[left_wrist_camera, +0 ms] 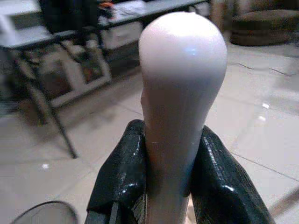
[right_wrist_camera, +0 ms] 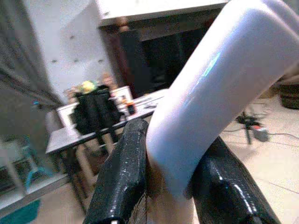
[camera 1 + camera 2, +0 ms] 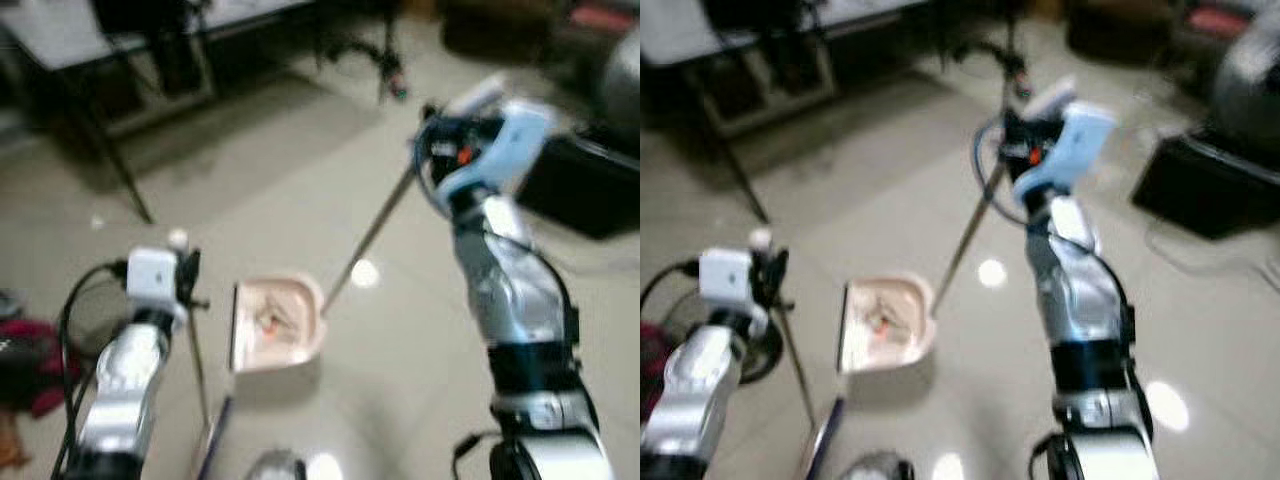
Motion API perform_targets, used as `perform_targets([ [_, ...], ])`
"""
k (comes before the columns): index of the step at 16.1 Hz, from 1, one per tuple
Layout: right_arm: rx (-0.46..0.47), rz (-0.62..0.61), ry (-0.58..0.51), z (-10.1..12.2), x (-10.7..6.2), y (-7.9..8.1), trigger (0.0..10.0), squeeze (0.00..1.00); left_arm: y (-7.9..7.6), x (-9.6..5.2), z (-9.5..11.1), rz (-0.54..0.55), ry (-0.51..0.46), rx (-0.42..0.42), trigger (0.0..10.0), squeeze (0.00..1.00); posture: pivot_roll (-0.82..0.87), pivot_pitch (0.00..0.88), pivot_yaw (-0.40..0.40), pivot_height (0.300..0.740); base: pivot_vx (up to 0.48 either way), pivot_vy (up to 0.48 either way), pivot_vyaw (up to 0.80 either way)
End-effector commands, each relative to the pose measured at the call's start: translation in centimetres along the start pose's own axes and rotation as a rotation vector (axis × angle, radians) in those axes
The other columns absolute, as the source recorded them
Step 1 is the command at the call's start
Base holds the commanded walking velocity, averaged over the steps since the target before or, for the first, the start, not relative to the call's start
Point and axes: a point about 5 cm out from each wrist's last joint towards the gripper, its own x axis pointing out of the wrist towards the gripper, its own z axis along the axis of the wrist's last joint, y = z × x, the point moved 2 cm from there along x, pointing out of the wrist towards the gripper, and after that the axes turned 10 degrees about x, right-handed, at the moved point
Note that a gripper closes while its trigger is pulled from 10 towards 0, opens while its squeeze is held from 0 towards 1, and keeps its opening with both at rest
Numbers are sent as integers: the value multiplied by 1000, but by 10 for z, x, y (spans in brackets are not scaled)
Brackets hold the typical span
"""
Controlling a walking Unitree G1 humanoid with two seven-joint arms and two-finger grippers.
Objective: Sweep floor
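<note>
Left gripper (image 1: pixel 168 182) pinches the broom handle (image 1: pixel 180 93), right gripper (image 2: pixel 170 186) the dustpan handle (image 2: pixel 215 88); the dustpan (image 3: pixel 277 325) is held off the floor (image 3: pixel 300 180) holding debris; lifting it tilted risks spilling

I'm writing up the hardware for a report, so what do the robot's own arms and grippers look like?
Both arms are silver metal with dark joint bands. The left arm ends in a white wrist block, with a black cable looping beside it. The right arm carries a pale blue and white wrist housing with an orange spot. Each gripper's fingers are glossy black.
</note>
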Motion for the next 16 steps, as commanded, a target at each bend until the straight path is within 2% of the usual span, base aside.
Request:
perform_targets([
  [1, 8, -3, -43, 12, -1, 0, 10000, 0, -2, 5, 16, -13, -56, 34, 10000, 0, -10, 0, 69, 740, 0, 0, 800],
  [2, 18, -12, -50, 14, -1, -1, 10000, 0, -5, 6, 15, -34, -54, 65, 10000, 0, -16, 0, 72, 740, 0, 0, 800],
  [4, 30, -29, -73, 19, 1, -3, 10000, 0, -5, 7, 14, -29, -45, 53, 10000, 0, -21, 0, 76, 740, 272, 0, 800],
  [7, 42, -56, -123, 31, 5, -5, 10000, 0, -9, 7, 15, -39, -40, 49, 10000, 0, -18, 0, 73, 740, 380, 0, 0],
  [12, 17, -50, -123, 34, 12, -2, 10000, 0, -11, 8, 14, -39, -31, 41, 10000, 0, -16, 0, 68, 740, 450, 0, 0],
  [16, 34, -44, -122, 36, 18, -2, 10000, 0, -14, 9, 14, -44, -27, 36, 10000, 0, -6, 0, 64, 740, 457, 0, 747],
])
